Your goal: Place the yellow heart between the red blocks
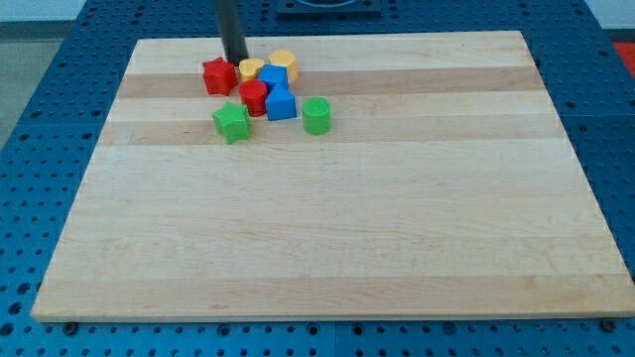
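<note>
My tip point(236, 61) rests on the board near the view's top left, just above the gap between the red star block point(217, 75) and the yellow heart point(249, 69). The heart lies right of the red star and above a second red block point(254, 97), touching or nearly touching both. The rod rises out of the view's top.
A yellow hexagonal block point(283, 61) sits right of the heart. Two blue blocks point(274, 77) point(281, 104) sit beside the red block. A green star point(231, 122) and a green cylinder point(317, 116) lie below the cluster. The wooden board point(327, 228) lies on a blue table.
</note>
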{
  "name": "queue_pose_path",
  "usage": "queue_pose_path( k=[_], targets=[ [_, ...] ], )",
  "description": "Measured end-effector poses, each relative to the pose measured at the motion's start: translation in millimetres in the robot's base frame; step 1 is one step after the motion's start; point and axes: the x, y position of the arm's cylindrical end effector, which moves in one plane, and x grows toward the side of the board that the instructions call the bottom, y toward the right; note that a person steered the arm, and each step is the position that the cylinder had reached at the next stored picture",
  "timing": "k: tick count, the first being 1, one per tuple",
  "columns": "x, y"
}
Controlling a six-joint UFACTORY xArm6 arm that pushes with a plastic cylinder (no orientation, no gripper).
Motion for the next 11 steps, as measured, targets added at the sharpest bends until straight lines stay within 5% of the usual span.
queue_pose_path(
  k=[11],
  targets=[
    [31, 13]
  ],
)
